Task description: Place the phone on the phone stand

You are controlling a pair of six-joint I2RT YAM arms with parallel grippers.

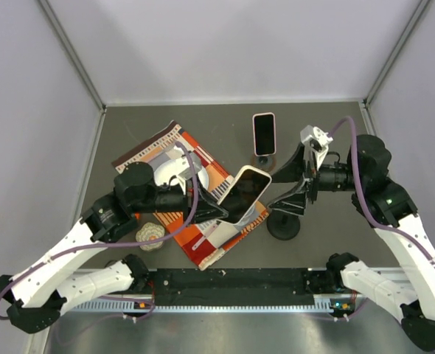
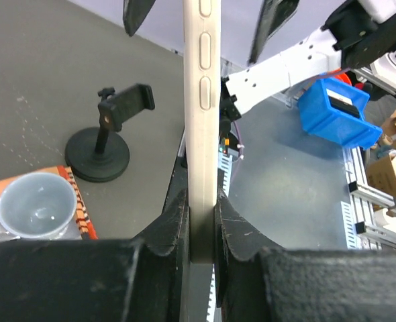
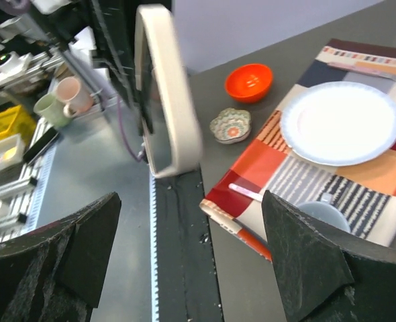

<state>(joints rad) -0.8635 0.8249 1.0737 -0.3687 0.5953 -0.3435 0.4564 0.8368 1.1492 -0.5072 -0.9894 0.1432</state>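
Top external shows a cream-cased phone (image 1: 243, 193), dark screen up.

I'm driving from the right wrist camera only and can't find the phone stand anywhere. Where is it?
Observer: In the top view, the stand is right of the placemat, on the near side of the right hand.
Operator: Is its clamp free?
Observer: Yes. The left wrist view shows the clamp empty.
Operator: What is holding the phone?
Observer: The left hand is shut on the phone, which stands edge-on between its fingers.
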